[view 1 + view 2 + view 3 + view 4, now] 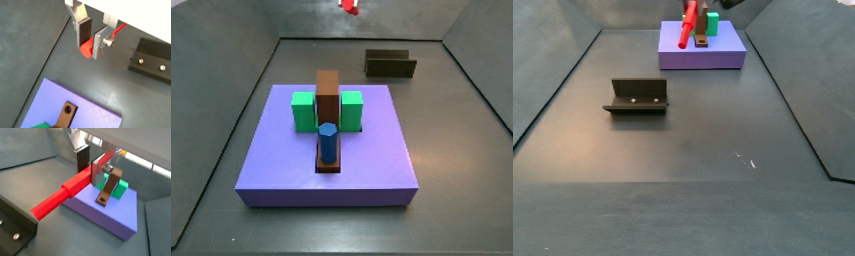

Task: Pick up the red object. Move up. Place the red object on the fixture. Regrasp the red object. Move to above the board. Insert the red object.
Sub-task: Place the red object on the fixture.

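The red object [61, 197] is a slim bright red peg, and my gripper [91, 174] is shut on one end of it. The rest of the peg sticks out sideways, well above the floor. In a wrist view only the held end of the red object [86, 49] shows between the gripper [91, 47] plates. The fixture [637, 96] is a dark bracket standing on the floor, apart from the board [372, 165], a purple slab. In a side view the red object [686, 32] hangs tilted in front of the board [727, 55]. The gripper itself is cut off in both side views.
On the board stand green blocks [303, 110], a tall brown upright block [329, 92] and a blue peg [327, 143]. The fixture [389, 64] sits behind the board near the back wall. Dark sloping walls ring the floor.
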